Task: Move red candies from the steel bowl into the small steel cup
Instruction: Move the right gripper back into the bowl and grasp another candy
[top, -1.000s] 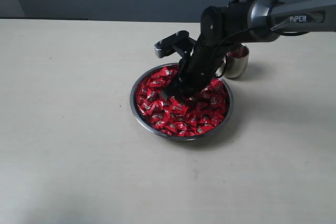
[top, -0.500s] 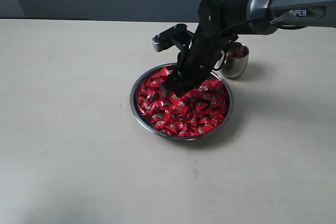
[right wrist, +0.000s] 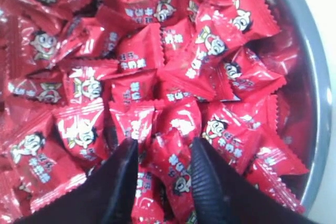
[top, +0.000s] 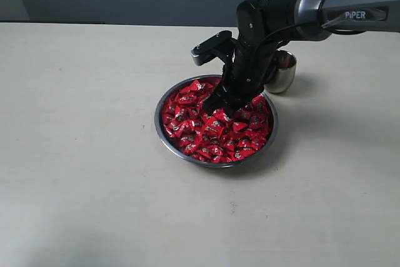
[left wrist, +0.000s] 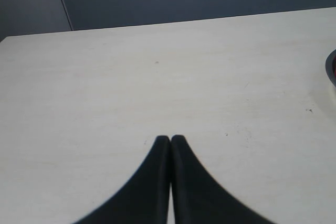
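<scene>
Right gripper (right wrist: 165, 148): jaws spread, tips down in the pile, one wrapped sweet lying in the gap between them. No firm pinch is evident in the wrist view, so do not count it as held.

Table (top: 81, 154): pale, fills most of the exterior view, bare apart from the two vessels.

Right arm (top: 350, 14): enters from the upper right of the frame, runs leftward, then bends sharply at the wrist so that the gripper points steeply down at the centre-right of the bowl. Wrist camera housing juts toward the upper centre.

Steel bowl (top: 157, 123): centre of the frame, packed close to the rim.

Small steel cup (top: 286, 74): just above and right of the bowl, near its rim, partly hidden behind the forearm. Some red shows inside.

Left gripper (left wrist: 170, 140): jaws pressed together, holding nothing, over bare table; not seen in the exterior view.

Red candies (top: 187, 123): most of the visible ones sit in the bowl, with some red in the small cup.

Progress, as a judgement: early, or little visibly done. The bowl looks nearly full, and the pick, lift, carry and drop into the cup all remain for you.
</scene>
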You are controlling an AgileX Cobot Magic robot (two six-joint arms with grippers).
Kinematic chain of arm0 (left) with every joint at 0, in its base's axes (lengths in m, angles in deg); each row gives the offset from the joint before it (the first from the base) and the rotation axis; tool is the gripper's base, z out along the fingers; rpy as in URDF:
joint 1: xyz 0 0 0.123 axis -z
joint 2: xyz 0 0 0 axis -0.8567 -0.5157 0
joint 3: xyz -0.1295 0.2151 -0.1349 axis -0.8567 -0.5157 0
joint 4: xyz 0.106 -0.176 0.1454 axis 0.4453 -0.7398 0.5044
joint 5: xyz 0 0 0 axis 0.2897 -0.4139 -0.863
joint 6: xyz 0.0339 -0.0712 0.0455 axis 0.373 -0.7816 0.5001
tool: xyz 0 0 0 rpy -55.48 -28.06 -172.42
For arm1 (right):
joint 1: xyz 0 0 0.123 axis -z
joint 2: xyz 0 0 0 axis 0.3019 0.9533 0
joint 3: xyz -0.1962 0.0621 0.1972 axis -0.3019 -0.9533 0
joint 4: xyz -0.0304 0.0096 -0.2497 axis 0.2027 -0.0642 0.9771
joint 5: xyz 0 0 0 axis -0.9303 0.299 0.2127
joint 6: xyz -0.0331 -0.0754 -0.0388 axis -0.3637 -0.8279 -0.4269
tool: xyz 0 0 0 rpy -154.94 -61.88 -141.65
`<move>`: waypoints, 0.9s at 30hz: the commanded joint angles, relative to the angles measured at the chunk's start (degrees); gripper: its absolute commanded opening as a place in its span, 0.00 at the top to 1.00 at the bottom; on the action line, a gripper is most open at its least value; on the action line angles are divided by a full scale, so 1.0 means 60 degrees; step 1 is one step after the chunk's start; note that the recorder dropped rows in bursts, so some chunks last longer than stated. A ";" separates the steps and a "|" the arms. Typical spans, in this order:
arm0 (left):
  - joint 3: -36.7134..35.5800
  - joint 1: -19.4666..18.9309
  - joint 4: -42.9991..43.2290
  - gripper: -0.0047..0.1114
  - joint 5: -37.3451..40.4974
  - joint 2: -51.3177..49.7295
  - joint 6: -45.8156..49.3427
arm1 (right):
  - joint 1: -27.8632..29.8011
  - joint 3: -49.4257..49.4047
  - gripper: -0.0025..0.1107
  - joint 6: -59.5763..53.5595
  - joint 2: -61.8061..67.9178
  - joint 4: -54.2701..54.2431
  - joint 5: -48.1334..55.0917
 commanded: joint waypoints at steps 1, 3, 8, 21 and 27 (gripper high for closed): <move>0.0079 0.0004 0.0019 0.96 -0.0076 0.0046 -0.0025 | 0.0068 0.0045 0.68 0.0030 -0.0040 0.0095 -0.0102; 0.0079 0.0004 0.0019 0.96 -0.0076 0.0046 -0.0025 | 0.0068 0.0045 0.68 0.0033 -0.0040 0.0118 -0.0119; 0.0079 0.0004 0.0019 0.96 -0.0076 0.0046 -0.0025 | 0.0068 0.0045 0.68 0.0033 -0.0040 0.0118 -0.0143; 0.0079 0.0004 0.0019 0.96 -0.0076 0.0046 -0.0025 | 0.0068 0.0028 0.68 0.0181 0.0403 0.0055 -0.0074; 0.0079 0.0004 0.0019 0.96 -0.0076 0.0046 -0.0025 | 0.0068 0.0028 0.68 0.0242 0.0420 0.0073 -0.0074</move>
